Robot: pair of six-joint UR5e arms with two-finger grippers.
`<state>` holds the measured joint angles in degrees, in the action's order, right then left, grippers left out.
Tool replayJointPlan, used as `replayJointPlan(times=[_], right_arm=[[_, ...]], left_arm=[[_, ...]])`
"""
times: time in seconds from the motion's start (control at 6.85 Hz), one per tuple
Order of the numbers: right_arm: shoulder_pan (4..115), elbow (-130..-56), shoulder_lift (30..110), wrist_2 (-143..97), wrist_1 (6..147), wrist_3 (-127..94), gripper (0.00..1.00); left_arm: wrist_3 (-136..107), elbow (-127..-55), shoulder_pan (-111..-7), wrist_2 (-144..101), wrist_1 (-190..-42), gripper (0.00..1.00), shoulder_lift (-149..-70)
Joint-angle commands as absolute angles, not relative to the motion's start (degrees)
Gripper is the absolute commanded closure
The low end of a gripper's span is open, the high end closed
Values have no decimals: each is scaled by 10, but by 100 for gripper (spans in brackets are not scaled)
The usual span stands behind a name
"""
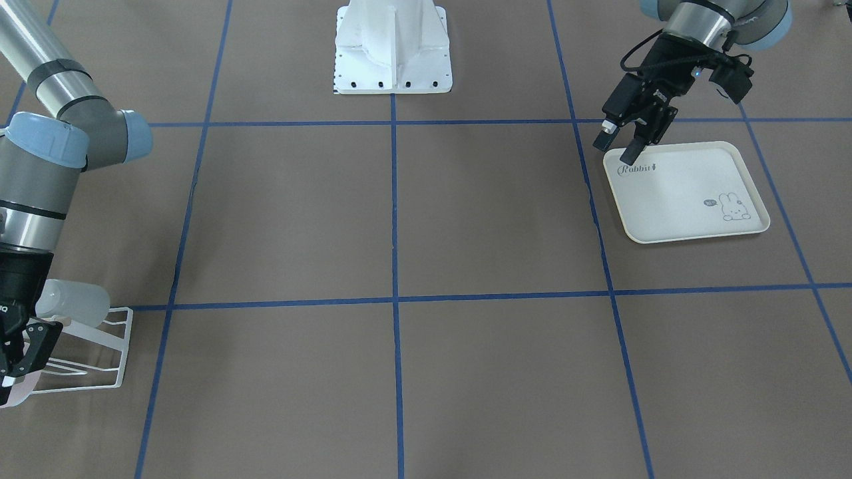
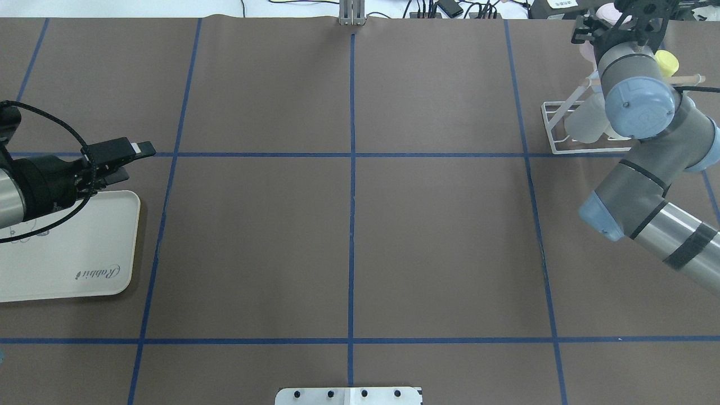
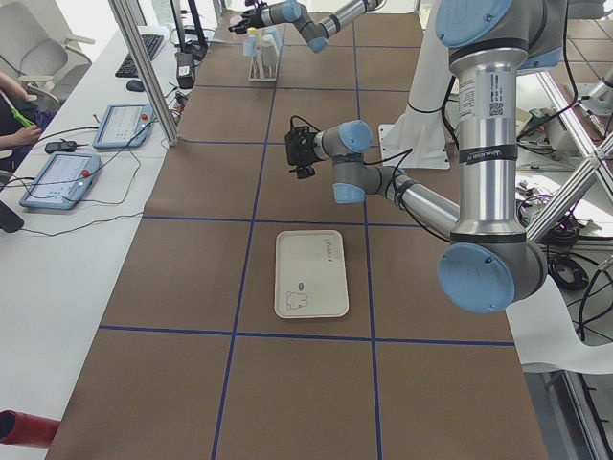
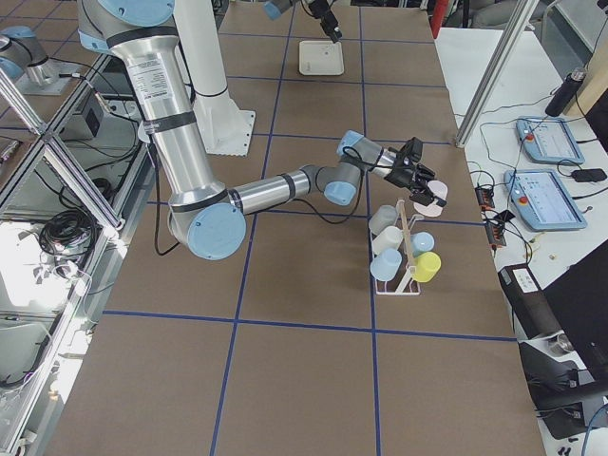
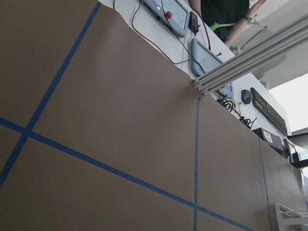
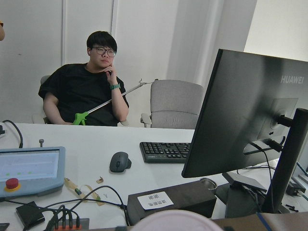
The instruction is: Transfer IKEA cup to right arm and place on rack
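Observation:
My right gripper [image 4: 426, 187] is shut on a pale pink IKEA cup [image 4: 435, 197], held just above the far end of the white wire rack [image 4: 399, 285]. The cup's rim [image 6: 178, 220] fills the bottom edge of the right wrist view. From the front, the right gripper [image 1: 16, 372] hangs over the rack [image 1: 113, 352], and the cup [image 1: 16, 394] shows at its fingers. The rack [image 2: 554, 126] holds translucent, blue and yellow cups. My left gripper [image 1: 616, 150] is open and holds nothing, above the corner of the cream rabbit-print tray [image 1: 685, 206].
The robot's white base [image 1: 393, 46] stands at the table's middle edge. Past the rack lies a desk with control tablets [image 4: 541, 142], a monitor [image 6: 240, 120] and a seated person [image 6: 86, 91]. Blue tape lines divide the brown table.

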<state>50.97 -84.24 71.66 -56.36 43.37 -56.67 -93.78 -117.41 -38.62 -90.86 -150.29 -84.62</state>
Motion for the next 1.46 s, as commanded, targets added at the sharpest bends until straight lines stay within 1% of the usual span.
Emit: replayJointPlan(times=[0.0, 0.88, 1.31], right_arm=[[508, -839, 729, -566, 411, -568, 100], [499, -817, 734, -570, 410, -569, 100], [486, -818, 738, -570, 410, -569, 100]], left_arm=[[-939, -1174, -386, -908, -1503, 0, -849], [-939, -1174, -386, -908, -1503, 0, -850], [-939, -1174, -385, -908, -1503, 0, -852]])
